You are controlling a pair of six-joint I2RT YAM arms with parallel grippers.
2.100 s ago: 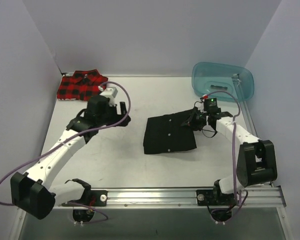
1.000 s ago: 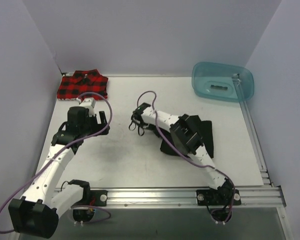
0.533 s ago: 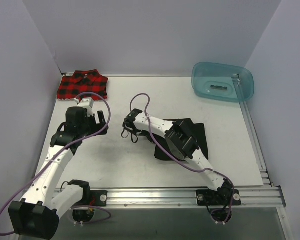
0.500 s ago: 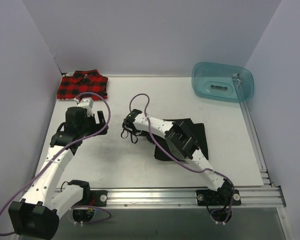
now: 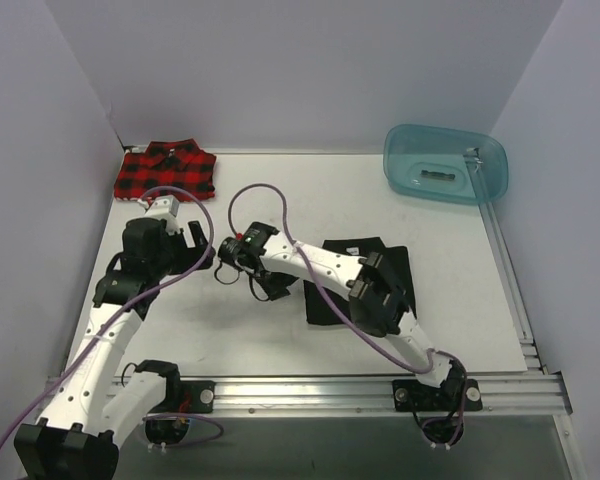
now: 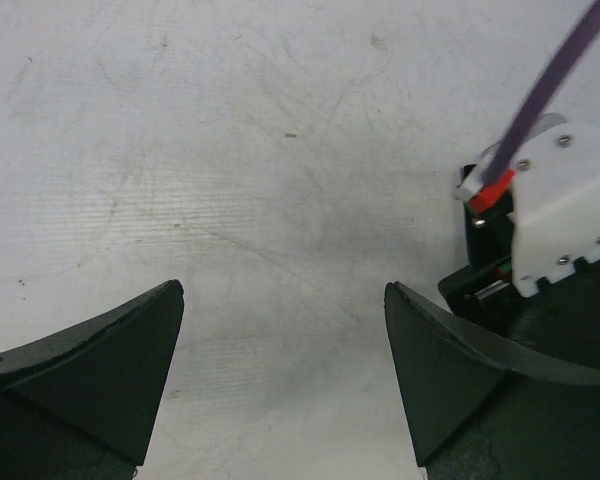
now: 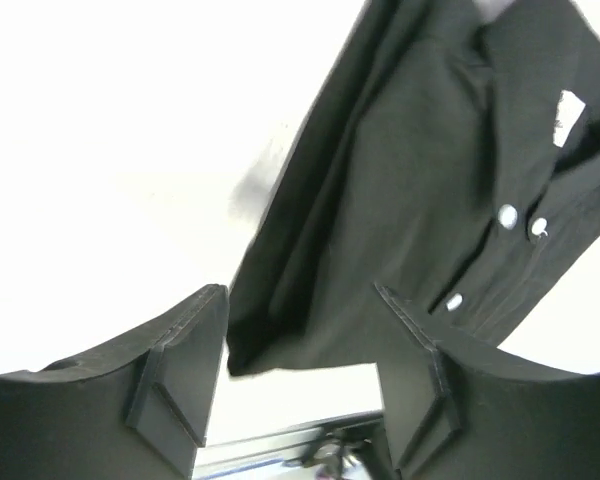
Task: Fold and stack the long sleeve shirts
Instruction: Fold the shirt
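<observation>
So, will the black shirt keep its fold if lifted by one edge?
Probably not: the black shirt looks soft, with loose layered folds, so it likely droops open. Being thin cloth, it seems light and may bunch when pushed.

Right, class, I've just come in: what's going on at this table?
Two robot arms are folding shirts. The right pincer, open, reaches across to the left edge of the folded black shirt. The left pincer hangs open over the table beside it. The folded plaid shirt lies in the back left corner, not yet stacked.
</observation>
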